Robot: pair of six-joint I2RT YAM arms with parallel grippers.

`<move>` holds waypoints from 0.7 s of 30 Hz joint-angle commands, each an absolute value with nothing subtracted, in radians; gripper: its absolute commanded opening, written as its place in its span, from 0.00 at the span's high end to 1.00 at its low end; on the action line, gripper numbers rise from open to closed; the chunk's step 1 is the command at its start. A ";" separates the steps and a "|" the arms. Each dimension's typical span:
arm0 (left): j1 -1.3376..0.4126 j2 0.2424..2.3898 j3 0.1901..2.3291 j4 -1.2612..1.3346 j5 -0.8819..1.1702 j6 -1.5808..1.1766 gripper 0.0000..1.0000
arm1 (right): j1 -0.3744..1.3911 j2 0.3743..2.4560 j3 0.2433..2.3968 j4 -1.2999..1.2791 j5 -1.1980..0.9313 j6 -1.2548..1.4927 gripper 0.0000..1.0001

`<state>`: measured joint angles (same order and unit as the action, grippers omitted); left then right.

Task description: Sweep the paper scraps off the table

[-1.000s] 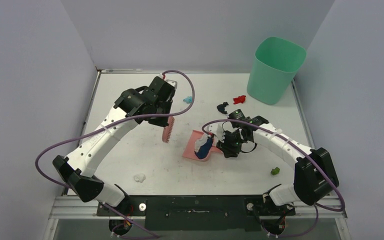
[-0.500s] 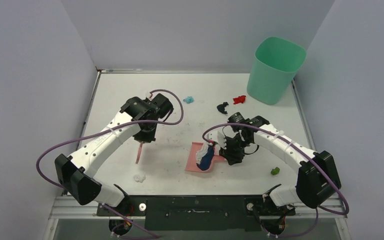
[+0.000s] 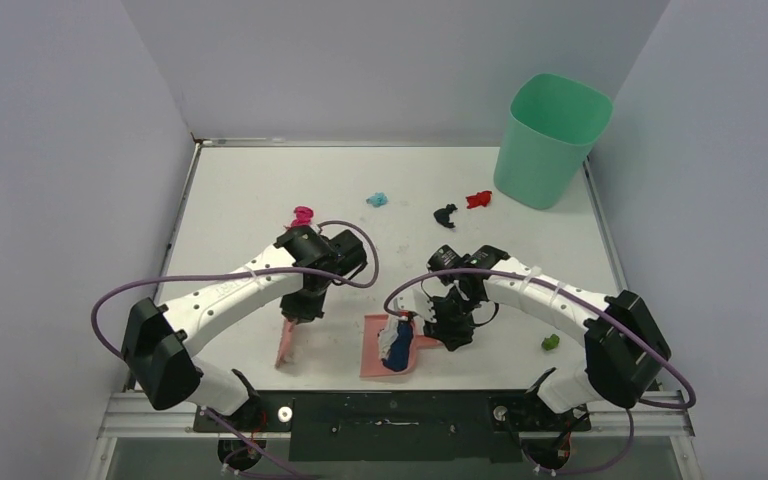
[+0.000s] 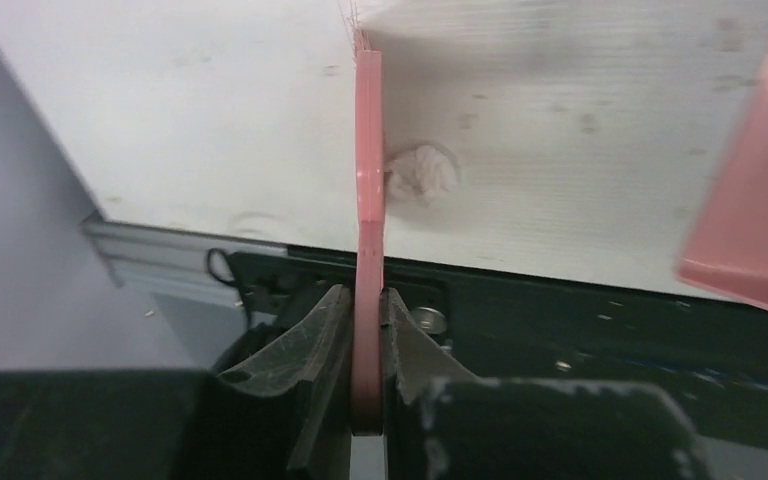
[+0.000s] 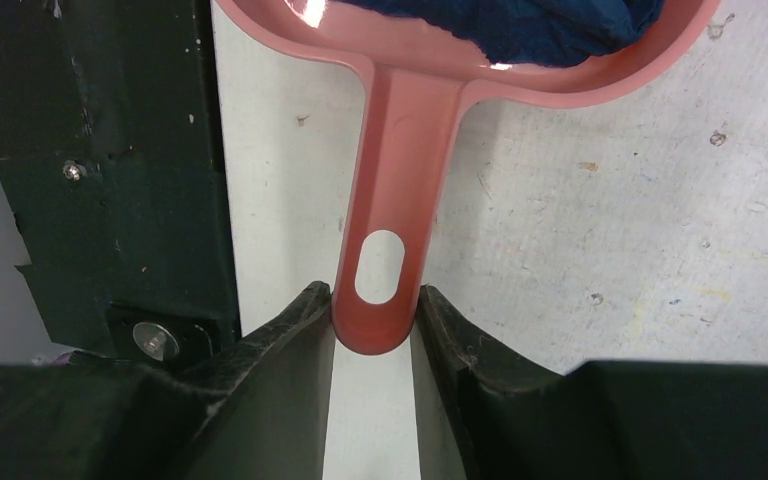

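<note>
**Counter** (image 3: 240,190): white-grey and scuffed, with a black rail along the near edge.

**Green bin** (image 3: 552,140): upright at the far right corner.

**Pink dustpan** (image 3: 372,352): lies flat close to the near edge, about centre, with its handle pointing right.

**Right gripper** (image 5: 375,300): pinches the end of the dustpan handle, one finger on each side of the hanging hole.

**Pink brush** (image 3: 288,342): stands on edge by the near edge, left of the dustpan and apart from it.

**Left gripper** (image 4: 365,305): pressed onto the brush's flat handle, which fills the space between the jaws.

**Paper scraps:**
- The dark blue scrap (image 3: 400,352) sits inside the dustpan with a white piece beside it.
- The white scrap (image 4: 422,172) lies on the counter right against the brush, on the side facing the dustpan.
- The magenta scrap (image 3: 302,215) lies left of centre, beyond the left arm.
- The light blue scrap (image 3: 377,199) lies far of centre.
- The black scrap (image 3: 445,213) and red scrap (image 3: 478,199) lie near each other, left of the bin.
- The green scrap (image 3: 550,342) lies near right, beside the right arm and well apart from the dustpan.
</note>
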<state>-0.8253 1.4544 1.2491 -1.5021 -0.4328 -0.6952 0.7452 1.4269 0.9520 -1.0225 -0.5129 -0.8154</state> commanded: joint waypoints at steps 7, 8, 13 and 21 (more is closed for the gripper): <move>-0.892 1.450 1.440 -1.194 -0.114 -0.660 1.00 | 0.750 1.473 0.983 -0.945 -0.543 -0.777 0.82; -0.900 1.458 1.459 -1.186 -0.108 -0.656 1.00 | 0.749 1.472 0.980 -0.940 -0.544 -0.774 0.82; -0.910 1.451 1.527 -1.161 -0.099 -0.651 1.00 | 0.748 1.459 0.947 -0.919 -0.535 -0.770 0.82; -0.910 1.365 1.583 -1.163 -0.208 -0.649 1.00 | 0.745 1.434 0.898 -0.875 -0.551 -0.764 0.81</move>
